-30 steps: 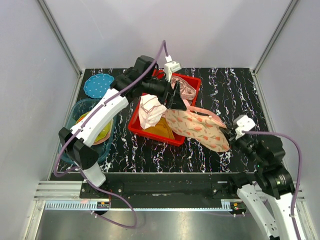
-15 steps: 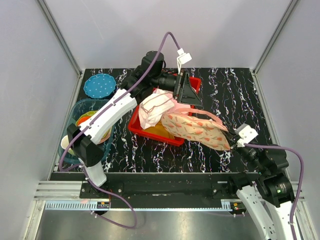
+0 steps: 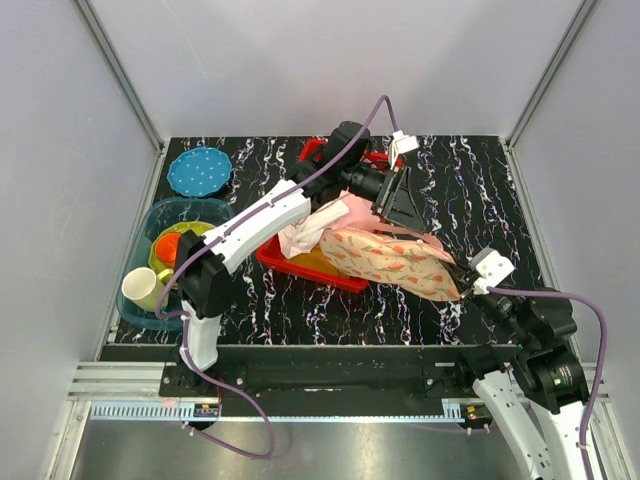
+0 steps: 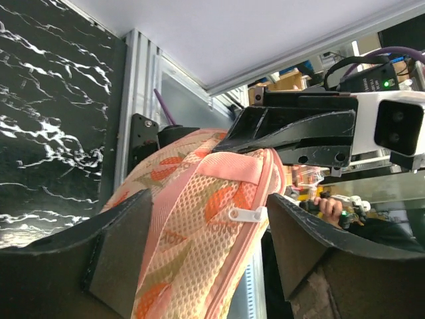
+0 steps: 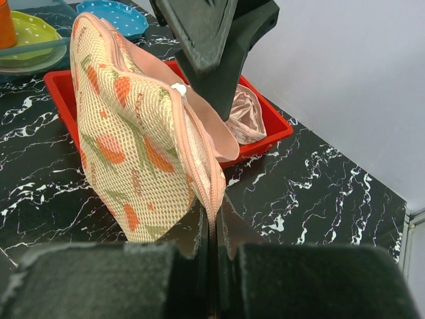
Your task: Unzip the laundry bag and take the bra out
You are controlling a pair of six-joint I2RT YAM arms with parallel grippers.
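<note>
The laundry bag (image 3: pixel 390 258) stands on edge between the red bin and my right arm. It is peach mesh with orange flowers and pink trim. My right gripper (image 3: pixel 463 276) is shut on its near trim edge (image 5: pixel 211 199). My left gripper (image 3: pixel 403 208) is open and straddles the bag's top edge, one finger on each side in the left wrist view (image 4: pixel 212 256). The white zipper pull (image 4: pixel 246 214) lies between the fingers, close to the right one, and also shows in the right wrist view (image 5: pixel 178 88). The bra is hidden.
The red bin (image 3: pixel 290 262) behind the bag holds white and pale-pink garments (image 3: pixel 305 228) and a glossy pink item (image 5: pixel 243 117). A teal bin (image 3: pixel 150 222) with dishes and a white cup (image 3: pixel 140 287) stands at left. A blue dotted plate (image 3: pixel 197 170) lies far left.
My left arm has swung right from over the red bin to the bag's top edge. The bag has been drawn tighter and more upright. My right gripper has kept its hold.
</note>
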